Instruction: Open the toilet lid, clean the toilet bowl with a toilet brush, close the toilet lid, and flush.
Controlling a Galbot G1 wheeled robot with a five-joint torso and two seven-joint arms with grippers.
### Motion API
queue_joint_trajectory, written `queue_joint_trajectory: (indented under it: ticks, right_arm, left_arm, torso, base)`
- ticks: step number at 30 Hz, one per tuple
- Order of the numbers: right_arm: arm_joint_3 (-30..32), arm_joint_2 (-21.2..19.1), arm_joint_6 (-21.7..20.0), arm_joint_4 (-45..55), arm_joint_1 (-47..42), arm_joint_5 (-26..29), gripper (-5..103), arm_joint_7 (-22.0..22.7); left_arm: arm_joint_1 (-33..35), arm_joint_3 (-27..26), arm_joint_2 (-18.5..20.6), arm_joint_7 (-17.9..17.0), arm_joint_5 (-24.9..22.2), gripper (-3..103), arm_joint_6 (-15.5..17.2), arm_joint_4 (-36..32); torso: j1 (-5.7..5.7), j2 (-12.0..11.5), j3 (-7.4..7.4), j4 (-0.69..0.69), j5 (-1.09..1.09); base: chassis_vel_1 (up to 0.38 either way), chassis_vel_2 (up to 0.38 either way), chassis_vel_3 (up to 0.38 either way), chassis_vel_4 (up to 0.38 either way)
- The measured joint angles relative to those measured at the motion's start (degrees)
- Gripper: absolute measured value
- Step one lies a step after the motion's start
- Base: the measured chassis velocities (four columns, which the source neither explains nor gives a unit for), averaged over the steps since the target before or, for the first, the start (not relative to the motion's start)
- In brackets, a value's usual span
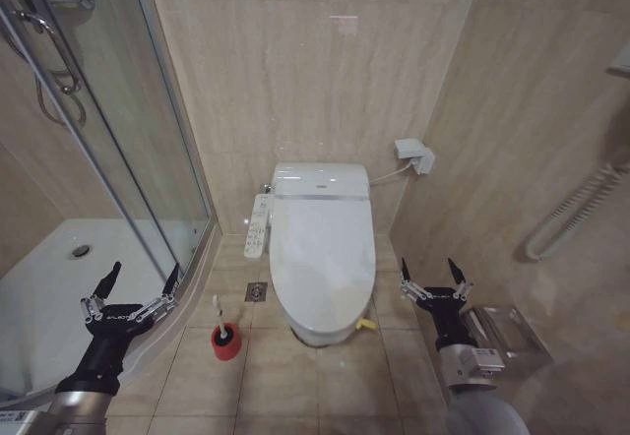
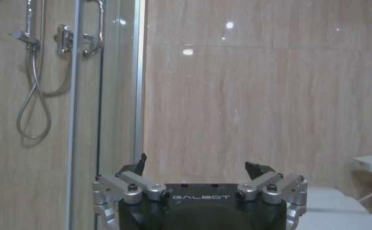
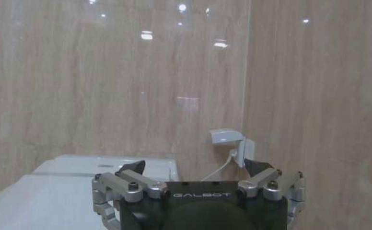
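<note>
A: Glossy white oval plastic toilet lid [image 1: 322,248]?
B: Down flat, between both grippers, ahead of them.
A: Grippers?
B: Left gripper [image 1: 138,279] and right gripper [image 1: 434,276] spread wide, empty. Thin white toilet brush [image 1: 219,318] stands in a red cup [image 1: 225,341] just right of the left gripper.

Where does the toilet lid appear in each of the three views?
Head view: the toilet lid lies closed at the centre, between both grippers.
Left wrist view: its white surface shows beside the left gripper.
Right wrist view: beside the right gripper, at.
Shared landmark: the wall socket.
</note>
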Motion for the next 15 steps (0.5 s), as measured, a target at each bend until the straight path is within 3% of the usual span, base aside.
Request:
queue_joint_trajectory:
  ticks: [5, 10, 15]
  right_arm:
    - [-0.05, 0.26, 0.63, -0.34, -0.41, -0.08, 100, -0.02]
    - [0.29, 1.02, 3.27, -0.77, -2.45, -0.93, 100, 0.05]
    - [1.54, 2.59, 3.66, 0.57, -9.28, -2.4, 100, -0.64]
  left_arm:
    - [0.0, 0.0, 0.0, 0.0, 0.0, 100, 0.0, 0.0]
    - [-0.01, 0.0, 0.0, 0.0, 0.0, 100, 0.0, 0.0]
    - [-0.01, 0.0, 0.01, 0.0, 0.0, 100, 0.0, 0.0]
  torso:
    - [0.0, 0.0, 0.0, -0.04, -0.01]
    - [0.04, -0.01, 0.01, 0.02, -0.01]
    - [0.06, -0.02, 0.02, -0.03, -0.02]
  base:
    - [-0.214, 0.201, 0.204, -0.214]
    - [-0.191, 0.203, 0.19, -0.196]
    - [-0.104, 0.091, 0.063, -0.078]
